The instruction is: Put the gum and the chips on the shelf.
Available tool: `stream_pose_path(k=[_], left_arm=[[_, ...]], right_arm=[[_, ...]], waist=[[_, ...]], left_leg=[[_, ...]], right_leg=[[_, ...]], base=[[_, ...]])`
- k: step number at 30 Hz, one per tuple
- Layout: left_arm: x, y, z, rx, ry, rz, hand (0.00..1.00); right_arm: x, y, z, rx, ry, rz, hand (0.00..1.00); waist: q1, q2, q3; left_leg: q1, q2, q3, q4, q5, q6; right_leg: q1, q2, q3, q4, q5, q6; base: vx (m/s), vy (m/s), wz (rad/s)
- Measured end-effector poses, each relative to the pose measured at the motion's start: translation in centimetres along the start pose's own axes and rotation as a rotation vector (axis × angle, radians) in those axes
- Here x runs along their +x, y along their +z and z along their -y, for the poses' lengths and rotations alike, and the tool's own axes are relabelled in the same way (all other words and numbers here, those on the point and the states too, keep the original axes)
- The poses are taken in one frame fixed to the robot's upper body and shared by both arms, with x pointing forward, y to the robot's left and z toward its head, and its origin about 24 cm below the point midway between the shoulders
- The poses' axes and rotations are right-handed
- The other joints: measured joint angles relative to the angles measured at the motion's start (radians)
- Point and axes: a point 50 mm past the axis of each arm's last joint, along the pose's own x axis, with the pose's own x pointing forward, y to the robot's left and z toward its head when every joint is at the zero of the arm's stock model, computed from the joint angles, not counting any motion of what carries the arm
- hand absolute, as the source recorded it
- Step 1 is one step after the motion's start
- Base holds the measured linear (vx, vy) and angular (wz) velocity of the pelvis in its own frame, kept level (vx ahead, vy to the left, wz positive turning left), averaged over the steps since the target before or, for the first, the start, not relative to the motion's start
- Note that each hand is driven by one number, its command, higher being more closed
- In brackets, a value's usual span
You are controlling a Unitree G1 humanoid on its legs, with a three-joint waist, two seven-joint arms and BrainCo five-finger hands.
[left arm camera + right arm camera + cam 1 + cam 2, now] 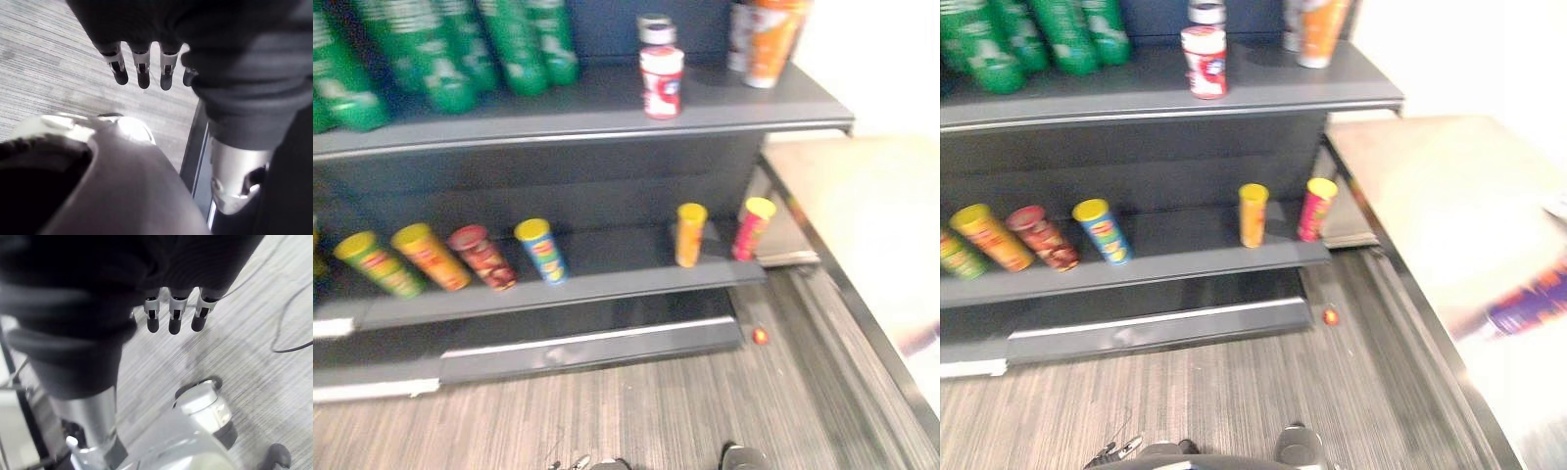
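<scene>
Right now both hands are empty. The left hand and the right hand hang down over the grey floor. Their fingers are straight and a little apart, and they hold nothing. So no gum or chips are being carried, and the job looks to be at its very start.

The upper shelf has green cans at its left end. A red and white tub stands near the middle of its front edge, and a tall orange can at its right end. The lower shelf has a blue chip can near its middle. An orange chip can and a pink chip can stand by its right end.

Right of the shelf is a pale counter. A purple thing stands on it, too blurry to tell if it is gum or chips.

I think the robot should first turn to the counter and look well. Then it should hold the thing round its middle and set it slowly in the gap between the blue and orange chip cans, so none get knocked over.
</scene>
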Motion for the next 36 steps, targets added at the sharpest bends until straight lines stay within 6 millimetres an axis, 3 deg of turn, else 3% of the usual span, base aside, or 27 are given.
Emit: stream_pose_path(k=[2, 3, 5, 6, 9, 11, 13, 18, 20, 22, 25, 27, 28, 29, 30, 32, 34, 36], left_arm=[[0.0, 0.6, -0.3, -0.002, 0.004, 0.023, 0.00], [0.0, 0.9, -0.1, -0.011, -0.001, 0.037, 0.00], [0.1, 1.2, 0.0, -0.016, -0.004, 0.046, 0.00], [0.1, 1.4, -0.1, -0.032, 0.000, 0.050, 0.00], [0.3, 1.3, 0.8, -0.099, -0.009, 0.044, 0.00], [0.3, 1.1, 0.8, -0.135, 0.001, 0.039, 0.00], [0.2, 1.0, 0.5, -0.133, 0.014, 0.037, 0.00], [0.2, 0.7, 0.6, -0.120, 0.011, 0.027, 0.00], [0.2, 0.8, 0.3, -0.117, 0.015, 0.029, 0.00], [0.2, 0.9, -0.1, -0.113, 0.025, 0.029, 0.00], [0.2, 0.9, -1.0, -0.139, 0.048, 0.019, 0.00], [0.1, 1.0, -0.8, -0.204, 0.047, 0.031, 0.00], [0.1, 1.0, -0.8, -0.221, 0.050, 0.038, 0.00], [0.1, 0.7, 0.0, -0.244, 0.031, 0.032, 0.00], [0.1, 0.1, 0.8, -0.255, 0.013, 0.017, 0.00], [-0.1, -0.7, 1.8, -0.265, -0.005, -0.005, 0.00], [-0.1, -0.7, 2.6, -0.288, -0.022, 0.006, 0.00], [-0.1, -0.3, 2.6, -0.322, -0.015, 0.033, 0.00]], right_arm=[[0.0, -0.2, -0.2, -0.005, 0.016, -0.009, 0.00], [0.0, 0.0, -0.4, -0.014, 0.024, -0.003, 0.00], [0.2, 0.5, -1.1, -0.013, 0.043, 0.012, 0.00], [0.3, 1.0, -1.6, -0.009, 0.055, 0.022, 0.00], [0.7, 2.8, -2.5, -0.013, 0.076, 0.083, 0.00], [0.7, 2.8, -2.6, -0.026, 0.078, 0.085, 0.00], [0.7, 2.7, -2.8, -0.028, 0.079, 0.081, 0.00], [0.6, 2.3, -2.1, -0.027, 0.042, 0.072, 0.00], [0.6, 2.1, -2.2, -0.024, 0.042, 0.069, 0.00], [0.5, 1.9, -2.5, -0.018, 0.047, 0.063, 0.00], [0.3, 1.5, -3.1, 0.020, 0.062, 0.060, 0.00], [0.4, 2.0, -2.9, 0.085, 0.068, 0.079, 0.00], [0.4, 2.3, -2.7, 0.092, 0.066, 0.092, 0.00], [0.6, 3.3, -2.5, 0.102, 0.068, 0.128, 0.00], [0.9, 4.7, -2.0, 0.093, 0.063, 0.175, 0.00], [1.0, 6.0, -1.4, 0.075, 0.058, 0.227, 0.00], [0.9, 5.6, -1.0, 0.052, 0.065, 0.227, 0.00], [0.6, 4.2, -1.1, 0.063, 0.091, 0.194, 0.00]], waist=[[-0.004, -0.007, 0.002], [0.000, -0.006, 0.002], [0.009, -0.011, 0.001], [0.009, -0.019, 0.001], [0.007, -0.004, 0.009], [0.010, -0.010, 0.010], [0.009, -0.023, 0.006], [0.007, -0.018, -0.006], [0.008, -0.014, -0.017], [0.005, -0.030, -0.026], [0.005, -0.054, -0.037], [0.010, -0.045, -0.034], [0.012, -0.039, -0.034], [0.014, -0.028, -0.030], [0.014, 0.012, -0.029], [0.011, 0.056, -0.027], [0.010, 0.098, -0.031], [0.015, 0.057, -0.018]], left_leg=[[0.008, 0.028, 0.088, 0.000, 0.000, 0.000], [0.013, 0.041, 0.130, -0.001, 0.000, 0.000], [0.020, 0.051, 0.213, 0.008, 0.001, -0.002], [0.019, 0.045, 0.246, 0.012, 0.001, -0.006], [0.047, 0.013, 0.342, -0.059, 0.050, -0.026], [0.075, -0.015, 0.396, -0.086, 0.065, -0.031], [0.090, -0.047, 0.422, -0.102, 0.078, -0.033], [0.108, -0.083, 0.419, -0.199, 0.141, -0.028], [0.102, -0.082, 0.419, -0.199, 0.143, -0.026], [0.083, -0.066, 0.416, -0.158, 0.130, -0.025], [0.007, 0.040, 0.337, 0.106, 0.065, -0.014], [-0.061, 0.128, 0.154, 0.328, 0.054, -0.009], [-0.086, 0.133, 0.087, 0.366, 0.054, -0.009], [-0.096, 0.093, -0.067, 0.336, 0.002, -0.047], [-0.091, 0.029, -0.201, 0.243, -0.012, -0.065], [-0.082, -0.031, -0.309, 0.110, -0.018, -0.067], [-0.050, -0.071, -0.364, 0.019, -0.069, -0.081], [-0.023, -0.087, -0.360, 0.022, -0.088, -0.104]], right_leg=[[-0.012, -0.042, -0.125, 0.163, -0.053, -0.066], [-0.003, -0.059, -0.167, 0.211, -0.060, -0.076], [0.054, -0.088, -0.221, 0.212, -0.046, -0.069], [0.091, -0.091, -0.238, 0.146, -0.022, -0.042], [0.136, -0.052, -0.333, -0.069, -0.033, -0.036], [0.166, -0.038, -0.340, -0.162, -0.049, -0.015], [0.178, -0.044, -0.329, -0.214, -0.080, 0.019], [0.171, -0.036, -0.321, -0.222, -0.093, 0.013], [0.164, -0.035, -0.317, -0.221, -0.093, 0.013], [0.151, -0.033, -0.312, -0.220, -0.092, 0.013], [0.137, -0.032, -0.285, -0.221, -0.086, 0.003], [0.135, -0.011, -0.226, -0.211, -0.085, -0.012], [0.131, -0.009, -0.203, -0.204, -0.091, -0.021], [0.111, -0.006, -0.141, -0.197, -0.093, -0.027], [0.078, 0.002, -0.069, -0.194, -0.090, -0.027], [0.042, 0.028, 0.011, -0.193, -0.081, -0.015], [0.027, 0.067, 0.109, -0.212, -0.059, 0.011], [0.017, 0.067, 0.144, -0.144, -0.090, -0.006]], base=[[-0.08, 0.149, -1.47], [-0.08, 0.132, -1.84], [-0.04, -0.006, -1.44], [-0.05, -0.096, -1.08], [-0.13, -0.125, -1.00], [-0.15, -0.120, -0.76], [-0.14, -0.118, -0.42], [-0.15, -0.030, -0.05], [-0.09, 0.003, -0.02], [-0.03, 0.003, -0.06], [0.04, -0.062, -0.20], [-0.02, -0.084, -0.63], [-0.02, 0.032, -1.06], [-0.03, 0.125, -1.44], [-0.04, 0.177, -1.75], [-0.06, 0.138, -1.39], [0.01, 0.129, -1.03], [0.13, 0.121, -0.59]])
